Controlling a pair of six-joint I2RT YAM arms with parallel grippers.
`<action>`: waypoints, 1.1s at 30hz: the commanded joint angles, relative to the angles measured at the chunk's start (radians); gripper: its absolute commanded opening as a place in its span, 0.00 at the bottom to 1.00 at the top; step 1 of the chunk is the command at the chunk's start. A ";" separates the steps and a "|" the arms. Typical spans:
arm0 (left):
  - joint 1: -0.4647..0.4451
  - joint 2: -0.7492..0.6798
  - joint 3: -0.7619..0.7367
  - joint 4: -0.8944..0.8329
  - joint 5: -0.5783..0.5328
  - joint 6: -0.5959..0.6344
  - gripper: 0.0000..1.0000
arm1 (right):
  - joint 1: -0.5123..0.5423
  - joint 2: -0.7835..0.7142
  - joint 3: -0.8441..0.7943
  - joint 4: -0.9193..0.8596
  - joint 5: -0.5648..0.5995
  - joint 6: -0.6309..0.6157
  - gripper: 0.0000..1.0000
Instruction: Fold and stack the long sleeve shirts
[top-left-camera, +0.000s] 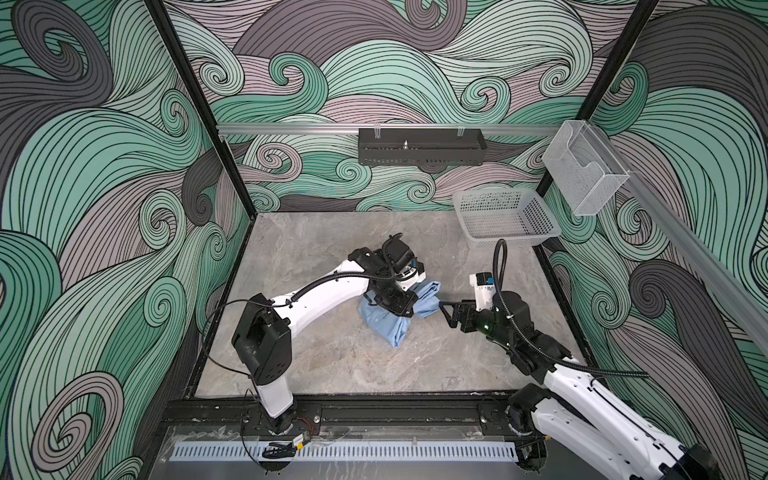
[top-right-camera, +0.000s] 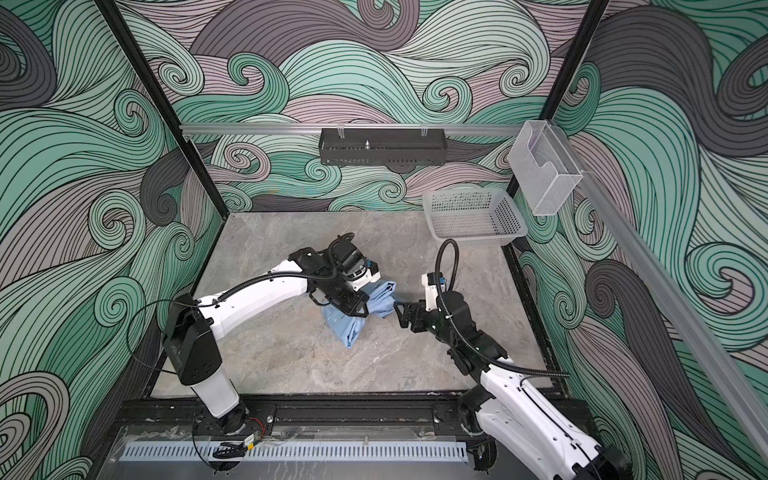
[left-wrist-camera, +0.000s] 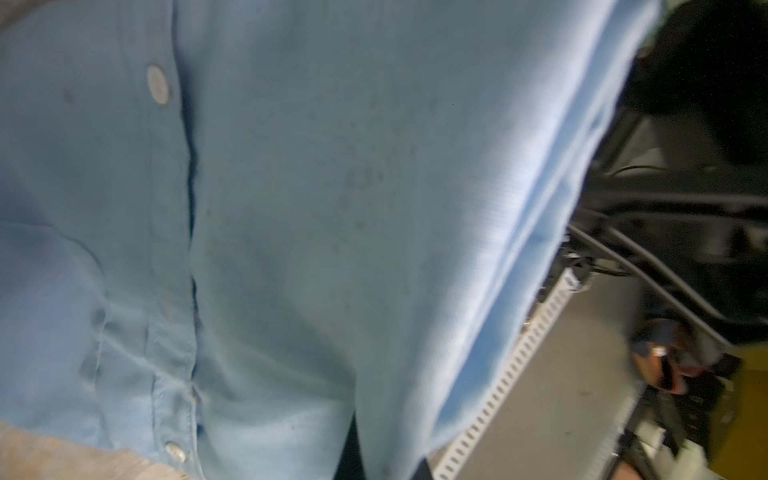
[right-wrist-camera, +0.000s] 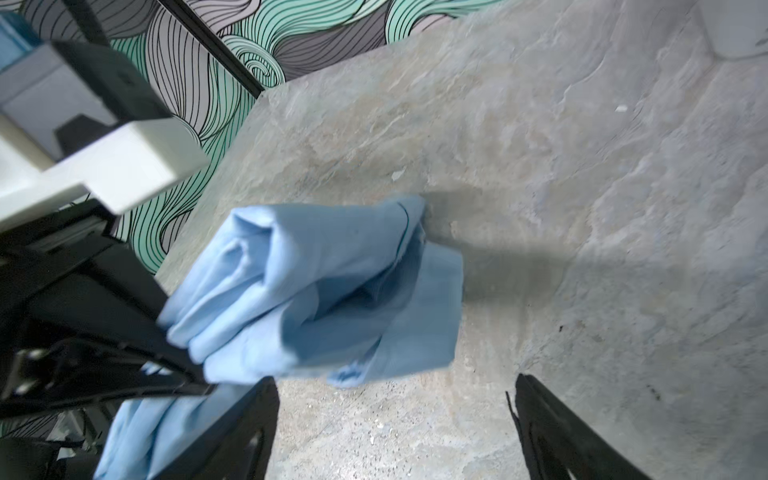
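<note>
The gray stone-look surface (top-left-camera: 332, 365) carries a pale perforated basket (top-left-camera: 511, 240). Well apart from that basket bunches the light blue shirt (top-left-camera: 384, 326), thin, limp, probably light, likely best gripped at collar or hem. The left pincer (top-left-camera: 399, 305) clenches its folds, and the right pincer (top-left-camera: 446, 314) gapes empty on the basket side. Small round buttons (left-wrist-camera: 158, 85).
</note>
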 joint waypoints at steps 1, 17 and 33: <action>0.033 -0.070 0.024 0.132 0.161 -0.116 0.00 | -0.043 -0.018 0.073 -0.102 -0.018 -0.063 0.89; 0.374 -0.005 -0.335 0.441 0.367 -0.319 0.00 | -0.088 0.075 0.182 -0.194 -0.071 -0.087 0.89; 0.507 0.152 -0.391 0.148 -0.063 -0.144 0.00 | -0.071 0.578 0.097 0.249 -0.429 0.241 0.88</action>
